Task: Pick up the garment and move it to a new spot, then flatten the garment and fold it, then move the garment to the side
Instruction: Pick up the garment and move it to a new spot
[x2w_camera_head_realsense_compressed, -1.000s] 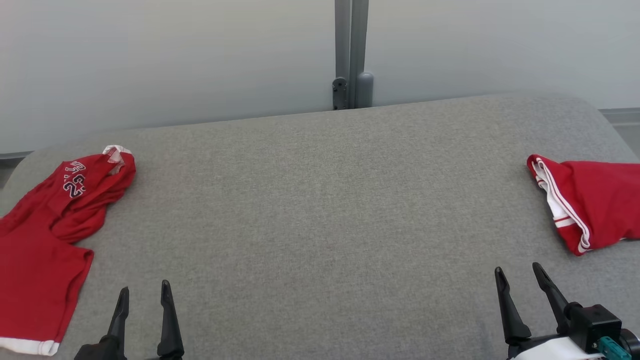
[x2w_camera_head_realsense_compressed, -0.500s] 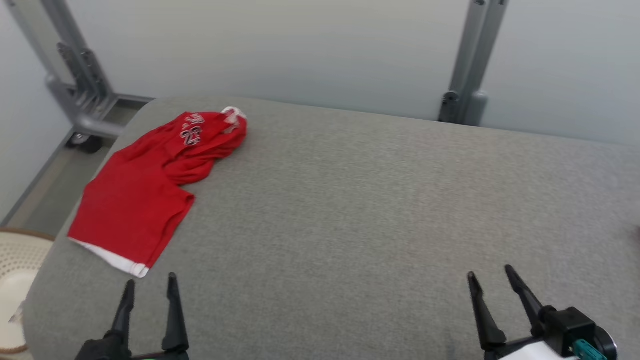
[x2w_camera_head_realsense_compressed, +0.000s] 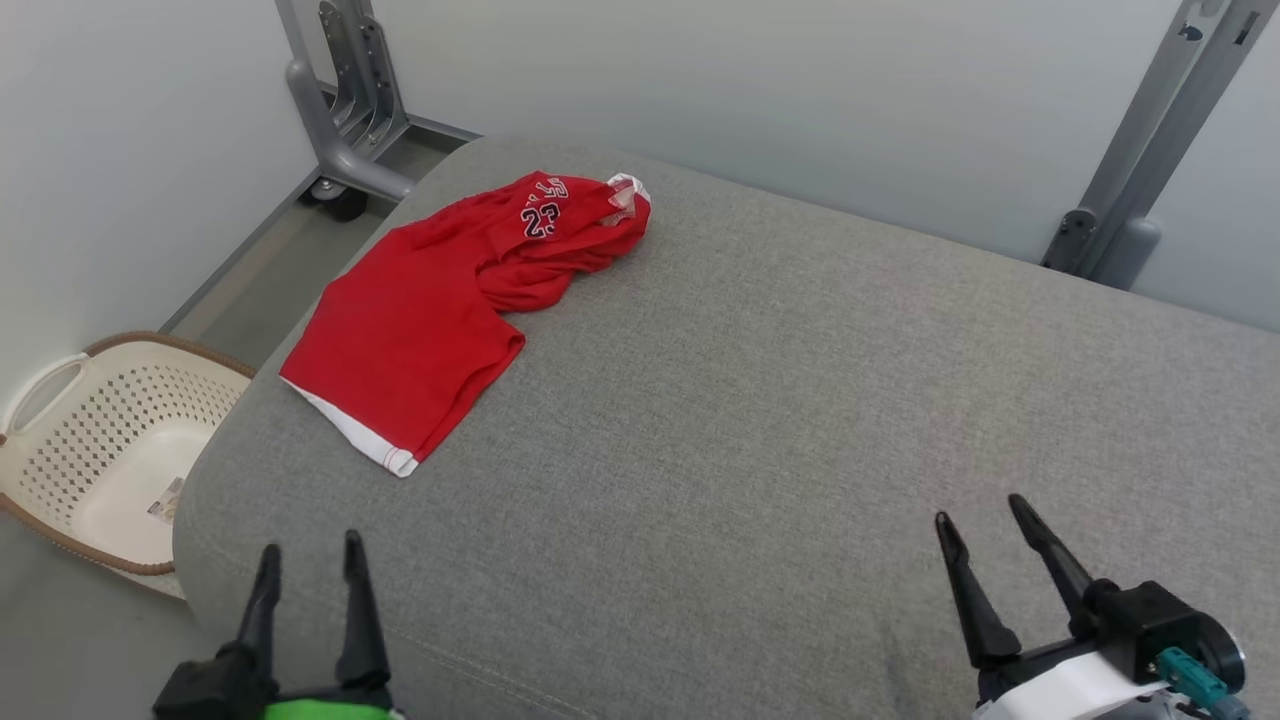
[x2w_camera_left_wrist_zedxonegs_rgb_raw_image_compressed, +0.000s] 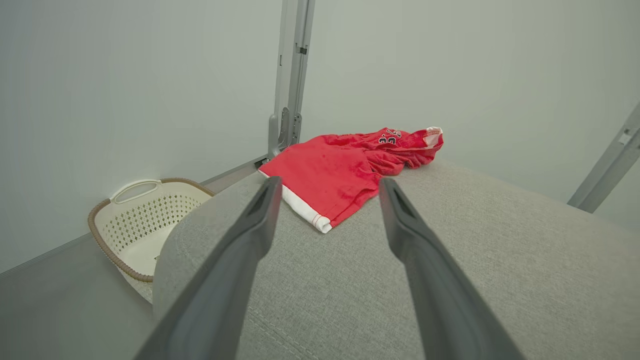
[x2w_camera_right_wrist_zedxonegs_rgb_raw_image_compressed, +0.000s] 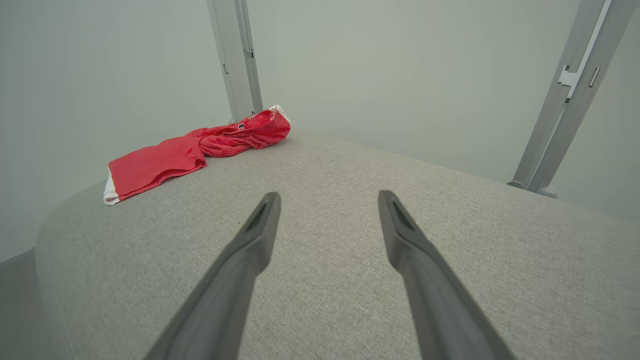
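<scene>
Two grippers nearest, low over the front edge of the grey padded surface (x2w_camera_head_realsense_compressed: 780, 400): left gripper (x2w_camera_head_realsense_compressed: 311, 543) at lower left, right gripper (x2w_camera_head_realsense_compressed: 978, 508) at lower right, both spread wide, empty, clear of any cloth. Farther out, ahead of the left gripper and well apart from it: red garment (x2w_camera_head_realsense_compressed: 420, 320), crumpled near the surface's far left corner, white hem nearest, number 23 at the far end. Well off to the right gripper's left. On the floor at left, a cream basket (x2w_camera_head_realsense_compressed: 90, 440); behind, grey metal posts (x2w_camera_head_realsense_compressed: 345, 110).
</scene>
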